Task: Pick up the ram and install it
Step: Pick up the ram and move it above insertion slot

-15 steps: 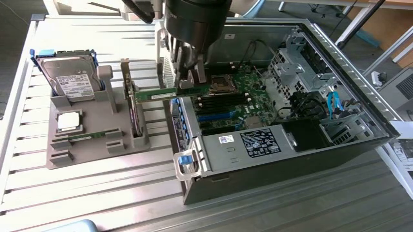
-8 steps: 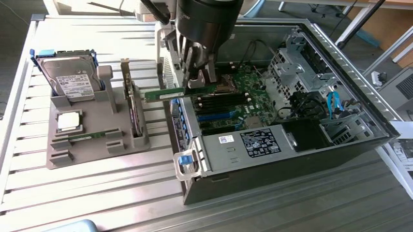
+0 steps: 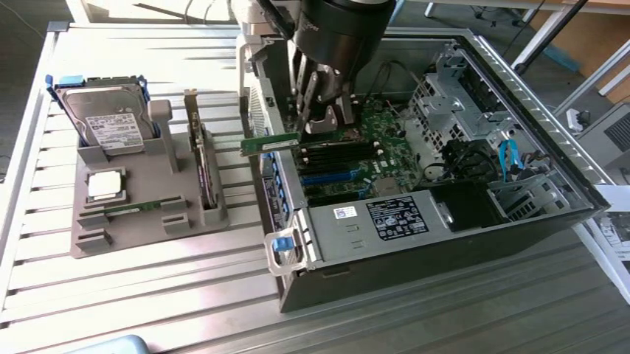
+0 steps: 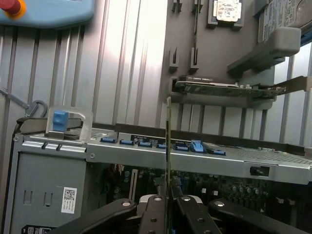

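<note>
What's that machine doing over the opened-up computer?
A robot arm has a green ram stick clamped in its jaws and holds it over the open computer case. The stick is above the motherboard and not yet seated in a slot. On the grey holder at the exterior view's left sit a hard drive, a processor chip, an expansion card and a second ram stick.

The ram [image 3: 271, 143] [image 4: 168, 141], 1 thin, narrow green stick, hung level and on edge, gripped at 1 end, above the open computer case [image 3: 473, 254].
</note>
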Available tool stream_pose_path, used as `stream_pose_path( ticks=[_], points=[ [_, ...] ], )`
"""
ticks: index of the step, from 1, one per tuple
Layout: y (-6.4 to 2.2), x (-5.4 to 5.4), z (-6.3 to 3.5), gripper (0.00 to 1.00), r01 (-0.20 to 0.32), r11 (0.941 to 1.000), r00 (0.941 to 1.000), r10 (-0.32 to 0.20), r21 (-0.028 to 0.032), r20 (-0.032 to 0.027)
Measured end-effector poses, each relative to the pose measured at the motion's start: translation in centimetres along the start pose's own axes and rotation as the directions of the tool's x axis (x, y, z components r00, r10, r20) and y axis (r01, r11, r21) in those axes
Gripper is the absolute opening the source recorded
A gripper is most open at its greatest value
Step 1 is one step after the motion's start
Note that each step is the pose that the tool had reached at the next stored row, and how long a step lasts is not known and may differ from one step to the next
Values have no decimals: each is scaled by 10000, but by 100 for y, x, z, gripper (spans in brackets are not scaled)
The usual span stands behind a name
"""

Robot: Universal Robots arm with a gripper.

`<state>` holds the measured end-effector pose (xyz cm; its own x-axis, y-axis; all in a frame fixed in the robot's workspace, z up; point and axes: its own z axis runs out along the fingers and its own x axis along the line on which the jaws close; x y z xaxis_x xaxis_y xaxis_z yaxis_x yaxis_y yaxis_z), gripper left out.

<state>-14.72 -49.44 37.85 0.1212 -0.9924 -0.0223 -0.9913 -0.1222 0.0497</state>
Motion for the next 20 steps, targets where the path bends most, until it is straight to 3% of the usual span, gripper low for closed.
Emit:
stream_pose_path(
  ticks=[10, 20],
  points=[
    [-294, 36, -1, 14, 222, 9997, 9998, -222, -59, -3],
    [-526, 65, 0, 14, 402, 9991, 9992, -402, -104, -5]
  ],
)
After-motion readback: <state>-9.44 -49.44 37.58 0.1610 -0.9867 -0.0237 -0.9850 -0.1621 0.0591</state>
